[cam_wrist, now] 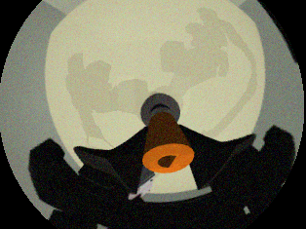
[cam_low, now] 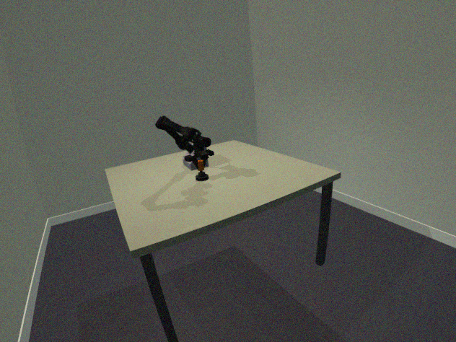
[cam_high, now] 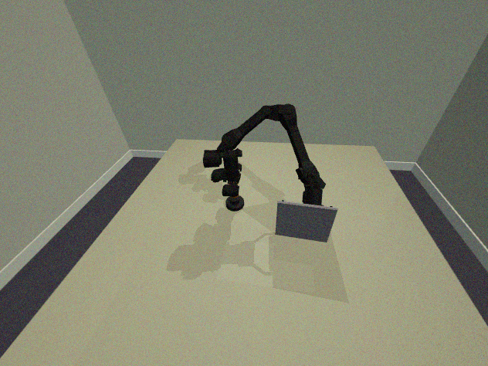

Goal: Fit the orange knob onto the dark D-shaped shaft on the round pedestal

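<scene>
My gripper [cam_high: 231,190] [cam_low: 200,162] [cam_wrist: 163,129] is shut on the orange knob [cam_low: 200,163] [cam_wrist: 164,138], held upright. In the wrist view the knob's top face shows a dark hole with one flat side. The knob stands directly over the round dark pedestal [cam_high: 235,205] [cam_low: 202,177] [cam_wrist: 161,104] on the table, its lower end at or just above the pedestal's top. A bit of orange shows just above the pedestal in the exterior view. The D-shaped shaft is hidden by the knob and the fingers.
A grey square base plate [cam_high: 305,221] stands at the arm's foot, to the right of the pedestal. The beige table [cam_high: 122,300] [cam_low: 266,178] has edges on all sides, with dark floor around it.
</scene>
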Controlling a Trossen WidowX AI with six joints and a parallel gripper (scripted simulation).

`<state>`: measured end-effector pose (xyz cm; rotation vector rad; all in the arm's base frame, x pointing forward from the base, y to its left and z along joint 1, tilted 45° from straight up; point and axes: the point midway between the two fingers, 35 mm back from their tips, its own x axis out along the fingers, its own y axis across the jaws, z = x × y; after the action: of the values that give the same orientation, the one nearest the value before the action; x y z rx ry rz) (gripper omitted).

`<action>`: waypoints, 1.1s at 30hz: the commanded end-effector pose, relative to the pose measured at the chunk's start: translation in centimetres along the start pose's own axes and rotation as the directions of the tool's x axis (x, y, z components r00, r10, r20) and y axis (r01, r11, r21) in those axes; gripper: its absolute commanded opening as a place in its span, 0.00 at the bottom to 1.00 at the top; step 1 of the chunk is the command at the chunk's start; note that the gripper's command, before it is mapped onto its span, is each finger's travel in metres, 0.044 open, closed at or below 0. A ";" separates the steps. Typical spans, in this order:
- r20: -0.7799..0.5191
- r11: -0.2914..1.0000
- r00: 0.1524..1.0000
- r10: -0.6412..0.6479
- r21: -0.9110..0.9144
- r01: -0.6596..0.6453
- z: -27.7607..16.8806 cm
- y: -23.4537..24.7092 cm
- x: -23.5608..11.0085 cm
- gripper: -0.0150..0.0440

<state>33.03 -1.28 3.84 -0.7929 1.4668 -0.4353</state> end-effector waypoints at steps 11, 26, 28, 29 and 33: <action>0.003 0.979 1.000 -0.004 -0.203 0.004 0.0 0.0 0.1 0.25; 0.003 0.979 1.000 -0.004 -0.203 0.004 0.0 0.0 0.2 0.25; 0.003 0.979 1.000 -0.004 -0.203 0.004 0.0 0.0 0.2 0.25; 0.003 0.979 1.000 -0.004 -0.203 0.004 0.0 0.0 0.2 0.25; 0.003 0.979 1.000 -0.004 -0.203 0.004 0.0 0.0 0.0 0.25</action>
<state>33.06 -1.38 3.68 -0.9535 1.5245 -0.2897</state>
